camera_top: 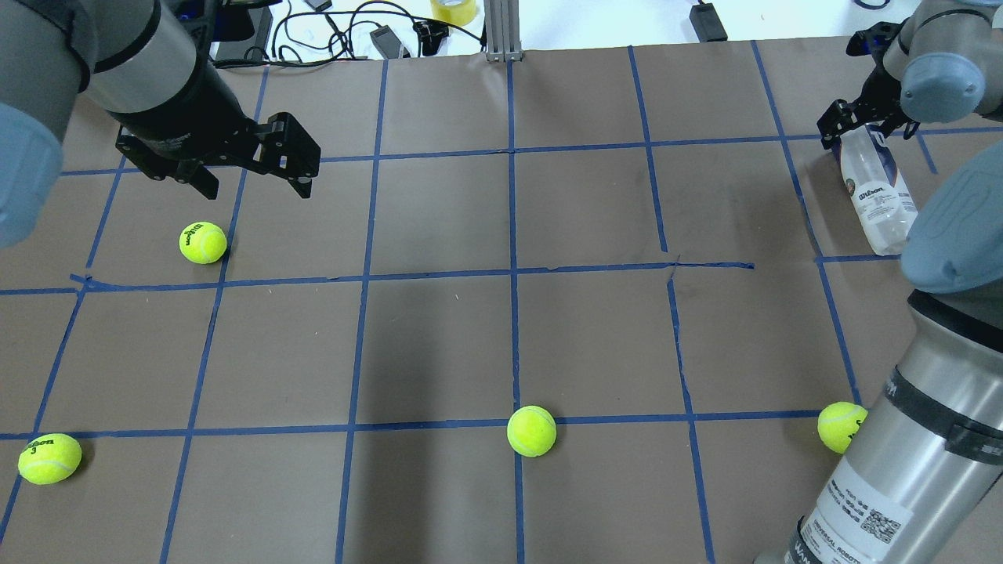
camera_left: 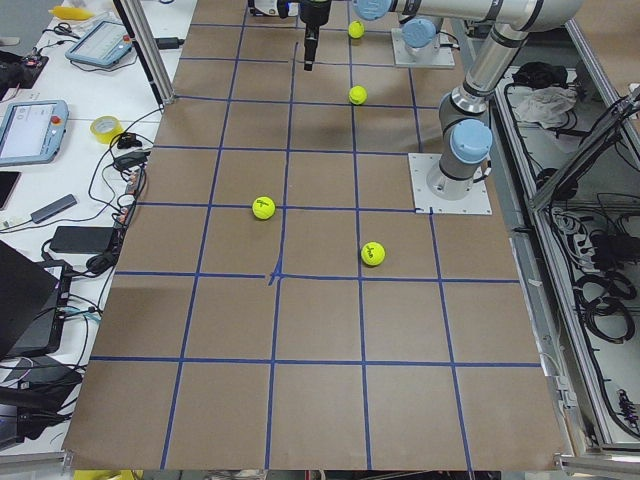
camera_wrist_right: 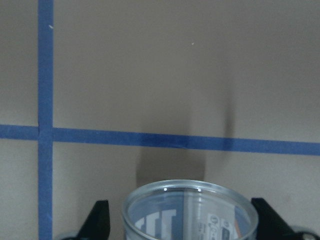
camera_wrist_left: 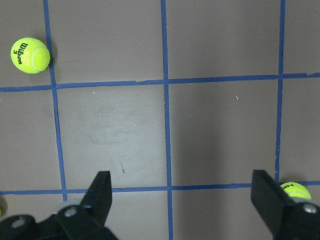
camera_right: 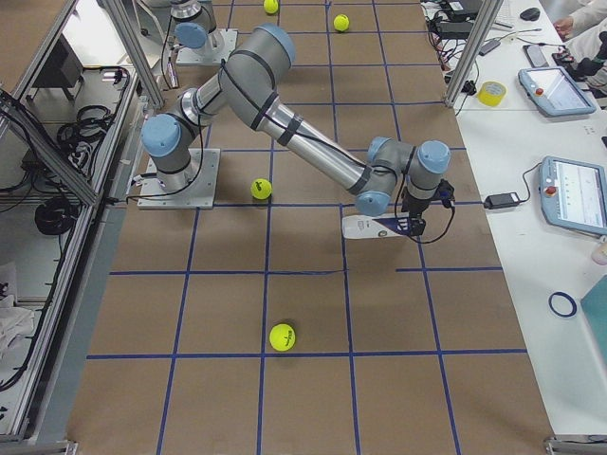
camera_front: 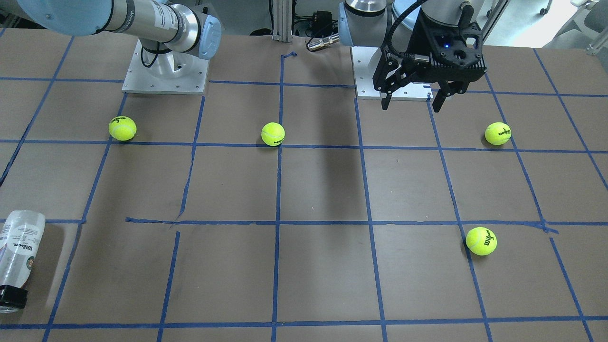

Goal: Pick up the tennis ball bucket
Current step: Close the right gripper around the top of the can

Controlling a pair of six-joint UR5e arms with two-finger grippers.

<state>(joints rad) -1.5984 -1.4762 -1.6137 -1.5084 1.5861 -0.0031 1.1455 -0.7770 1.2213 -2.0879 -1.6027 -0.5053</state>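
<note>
The tennis ball bucket (camera_top: 875,200), a clear can with a white and navy Wilson label, lies on its side at the table's far right. It also shows in the front-facing view (camera_front: 19,251) and the exterior right view (camera_right: 372,227). My right gripper (camera_top: 862,135) is at the can's far end. In the right wrist view the can's clear rim (camera_wrist_right: 190,200) sits between the fingers (camera_wrist_right: 101,217), which stand wide apart, so the right gripper (camera_wrist_right: 180,212) is open. My left gripper (camera_top: 251,184) is open and empty above the table; it also shows in the front-facing view (camera_front: 411,102).
Several yellow-green tennis balls lie on the brown, blue-taped table: one below the left gripper (camera_top: 203,242), one at the near left (camera_top: 49,458), one at the near middle (camera_top: 531,431), one by the right arm's forearm (camera_top: 840,427). Cables lie beyond the far edge.
</note>
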